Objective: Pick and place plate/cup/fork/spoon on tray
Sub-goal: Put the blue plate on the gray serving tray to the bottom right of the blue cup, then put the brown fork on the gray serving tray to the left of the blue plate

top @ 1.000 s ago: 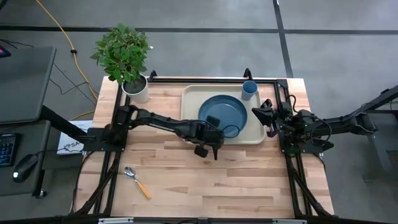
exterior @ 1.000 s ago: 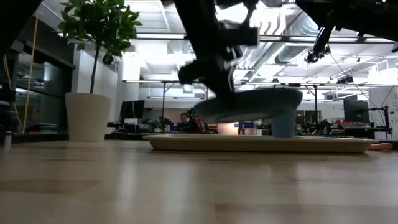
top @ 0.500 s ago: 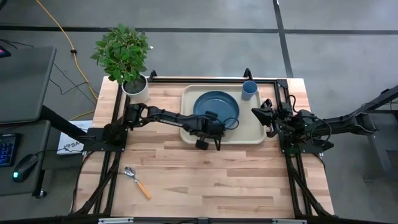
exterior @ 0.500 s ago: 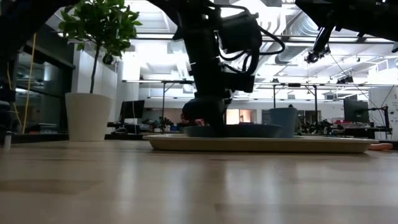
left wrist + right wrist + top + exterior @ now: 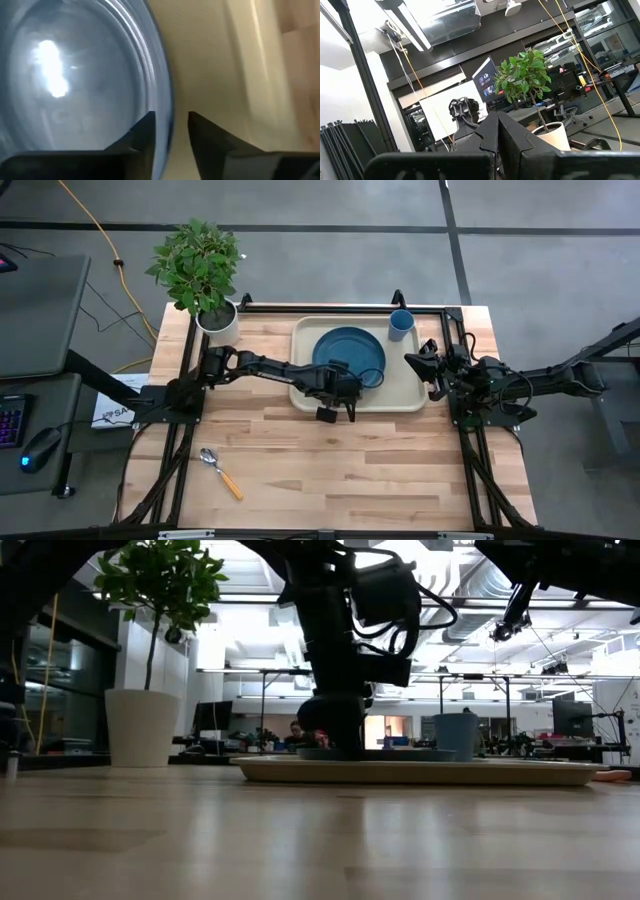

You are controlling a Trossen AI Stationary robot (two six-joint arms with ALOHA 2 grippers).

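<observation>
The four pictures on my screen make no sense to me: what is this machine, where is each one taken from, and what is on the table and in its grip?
Two dark robot arms work at a wooden table. The high view looks straight down, the low view looks level across the tabletop, and each wrist view looks forward past that arm's own fingers.

On the table lies a cream tray holding a dark blue plate and a light-blue cup. A spoon lies apart from the tray near the front-left, and a potted plant stands at the back-left corner. No fork shows.

The left gripper is at the plate's front edge, its fingers on either side of the rim with a gap between them; the plate rests flat on the tray. The right gripper waits beside the tray's right edge, fingers together, holding nothing.
</observation>
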